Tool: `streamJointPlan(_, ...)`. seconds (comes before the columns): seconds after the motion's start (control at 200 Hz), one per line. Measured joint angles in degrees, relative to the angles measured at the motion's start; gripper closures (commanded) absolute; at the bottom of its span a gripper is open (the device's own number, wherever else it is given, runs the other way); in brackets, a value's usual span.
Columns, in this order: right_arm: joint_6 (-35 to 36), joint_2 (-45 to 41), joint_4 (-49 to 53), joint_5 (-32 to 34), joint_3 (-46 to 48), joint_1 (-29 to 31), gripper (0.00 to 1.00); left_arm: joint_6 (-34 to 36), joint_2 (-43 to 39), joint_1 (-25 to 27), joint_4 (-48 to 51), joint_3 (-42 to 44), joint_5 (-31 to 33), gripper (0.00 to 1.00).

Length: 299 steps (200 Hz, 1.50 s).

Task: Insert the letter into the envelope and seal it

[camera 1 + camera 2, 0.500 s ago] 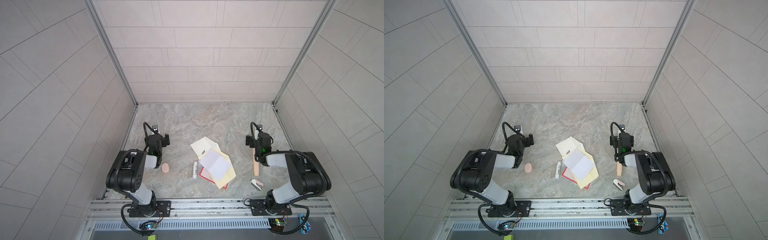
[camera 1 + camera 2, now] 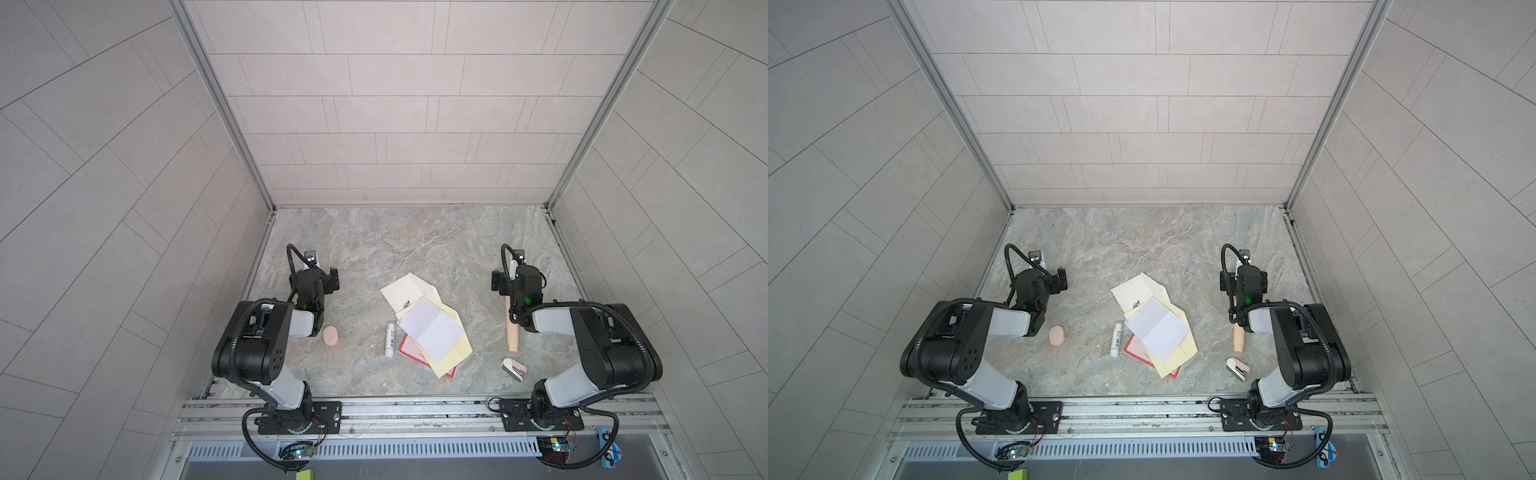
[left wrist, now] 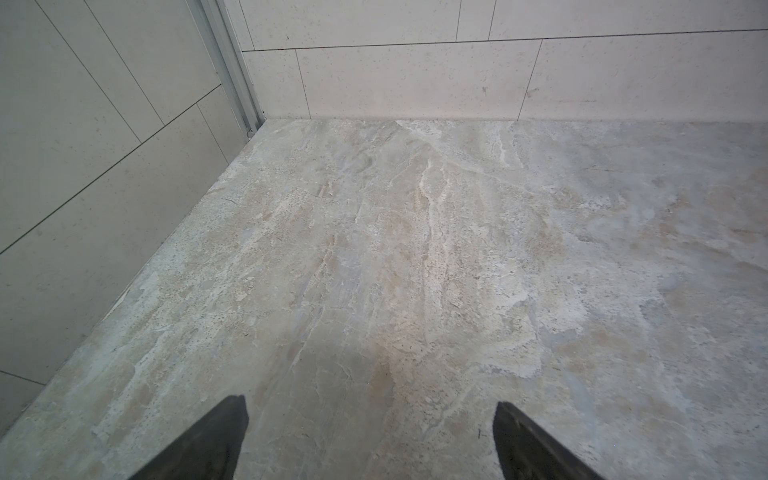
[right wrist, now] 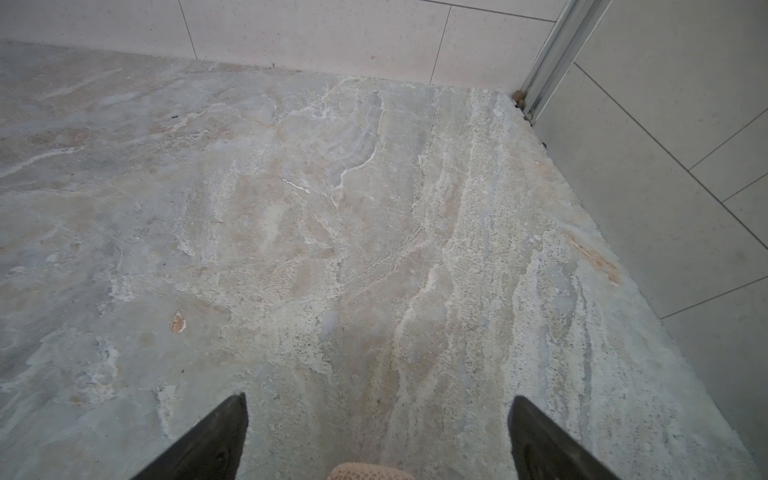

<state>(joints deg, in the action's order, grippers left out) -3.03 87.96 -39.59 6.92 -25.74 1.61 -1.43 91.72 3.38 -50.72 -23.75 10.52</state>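
Top views: envelope (image 2: 405,289) (partly) beneath yellow paper (image 2: 457,354)

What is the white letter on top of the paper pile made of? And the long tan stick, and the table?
The letter looks like thin matte paper: it lies flat with one fold crease across it. The stick seems to be pale plastic, round and with a net-like pattern at its end, though rubber is possible. The table looks like grey-beige stone or a stone-look sheet, veined and dull.
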Motion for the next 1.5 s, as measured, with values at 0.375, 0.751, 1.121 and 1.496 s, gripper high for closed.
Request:
streamJointPlan(0.375, 0.0, 0.0, 0.0, 0.0, 0.0, 0.0, 0.01, 0.0, 0.0, 0.0, 0.0, 0.0, 0.0, 0.00)
streamJointPlan(0.751, 0.0, 0.0, 0.0, 0.0, 0.0, 0.0, 0.00, 0.0, 0.0, 0.0, 0.0, 0.0, 0.0, 0.00)
streamJointPlan(1.121, -2.8, -9.0, 23.0, 1.5, -10.7, 3.5, 0.07, 2.7, -13.2, 7.3, 18.6, -5.9, 0.8, 0.00)
streamJointPlan(1.496, -20.3, -15.7, 56.3, -18.1, -23.4, 24.7, 0.08, -7.1, -11.5, 31.9, 43.6, -21.0, -10.5, 0.02)
